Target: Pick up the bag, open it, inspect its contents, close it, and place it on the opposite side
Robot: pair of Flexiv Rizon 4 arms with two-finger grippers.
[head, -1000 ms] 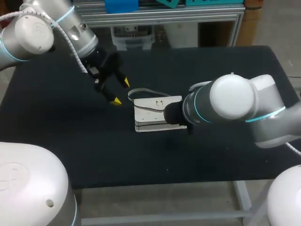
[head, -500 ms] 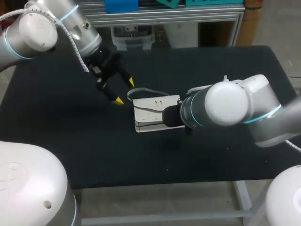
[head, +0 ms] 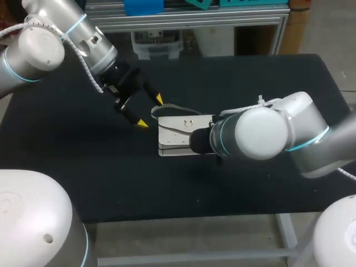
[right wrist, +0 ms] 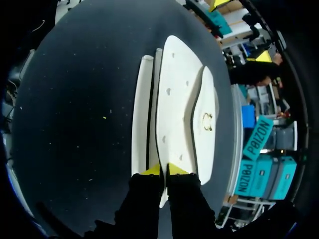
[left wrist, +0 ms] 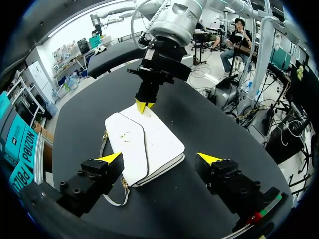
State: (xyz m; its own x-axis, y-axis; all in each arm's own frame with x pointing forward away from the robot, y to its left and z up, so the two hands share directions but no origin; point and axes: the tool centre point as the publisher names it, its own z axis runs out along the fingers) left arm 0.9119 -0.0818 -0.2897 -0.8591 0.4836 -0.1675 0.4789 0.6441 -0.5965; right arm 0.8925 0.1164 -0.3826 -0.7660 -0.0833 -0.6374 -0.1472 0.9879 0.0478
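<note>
A flat white bag (head: 175, 133) with a small metal clasp lies on the black table (head: 261, 83); its thin strap (head: 172, 107) loops off its far left end. My right gripper (right wrist: 165, 170) is shut on the bag's (right wrist: 172, 99) right end, its yellow tips pinching a thin white panel. From the left wrist view that right gripper (left wrist: 144, 105) bites the far edge of the bag (left wrist: 144, 144). My left gripper (head: 151, 111) hangs open above the bag's strap end, the fingers wide apart and touching nothing. In its own view the left gripper (left wrist: 159, 158) straddles the bag from above.
The table's front edge (head: 183, 216) runs well below the bag. My right arm's wrist and gripper hide the bag's right end in the head view. The strap (left wrist: 107, 194) trails beside my left gripper's finger.
The right gripper's fingers have closed on the bag's edge, and that arm has shifted a little left. The left gripper has drifted slightly right, toward the strap, still open.
</note>
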